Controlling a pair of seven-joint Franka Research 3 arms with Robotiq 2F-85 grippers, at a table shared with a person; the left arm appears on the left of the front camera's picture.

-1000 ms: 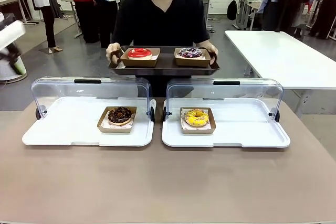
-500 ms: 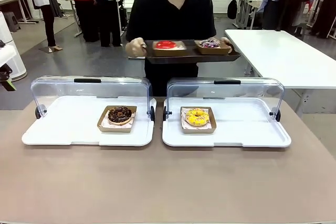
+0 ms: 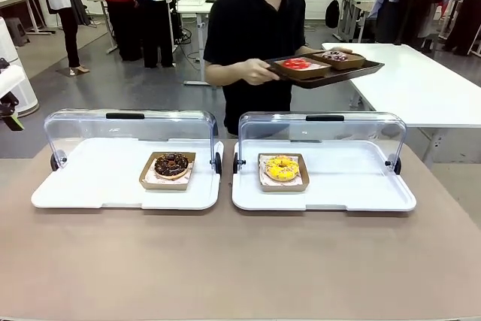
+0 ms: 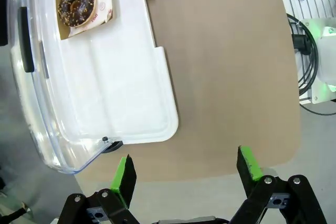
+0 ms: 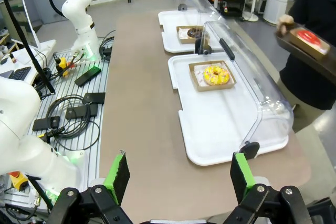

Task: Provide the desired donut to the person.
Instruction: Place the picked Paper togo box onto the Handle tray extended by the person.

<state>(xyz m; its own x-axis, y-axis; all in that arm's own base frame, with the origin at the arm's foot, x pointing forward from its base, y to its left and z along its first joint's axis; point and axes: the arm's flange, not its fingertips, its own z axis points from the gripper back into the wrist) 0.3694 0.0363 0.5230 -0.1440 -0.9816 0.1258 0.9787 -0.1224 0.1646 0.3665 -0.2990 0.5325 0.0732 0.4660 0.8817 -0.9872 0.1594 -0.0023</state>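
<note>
Both grippers hang with jaws spread wide and empty: the left gripper (image 4: 184, 174) at the table's (image 3: 240, 261) left end, past the left white tray (image 3: 90, 193), the right gripper (image 5: 178, 174) above the table's end, short of the right white tray (image 5: 220, 129). The chocolate donut (image 3: 171, 165) and yellow donut (image 3: 282, 168) sit boxed on those trays under raised clear lids. The person (image 3: 252, 28), half a second ago square behind the table, has turned toward the white side table (image 3: 421, 88), swinging the dark serving tray (image 3: 327, 73) with the red donut (image 3: 297, 64) over its corner.
</note>
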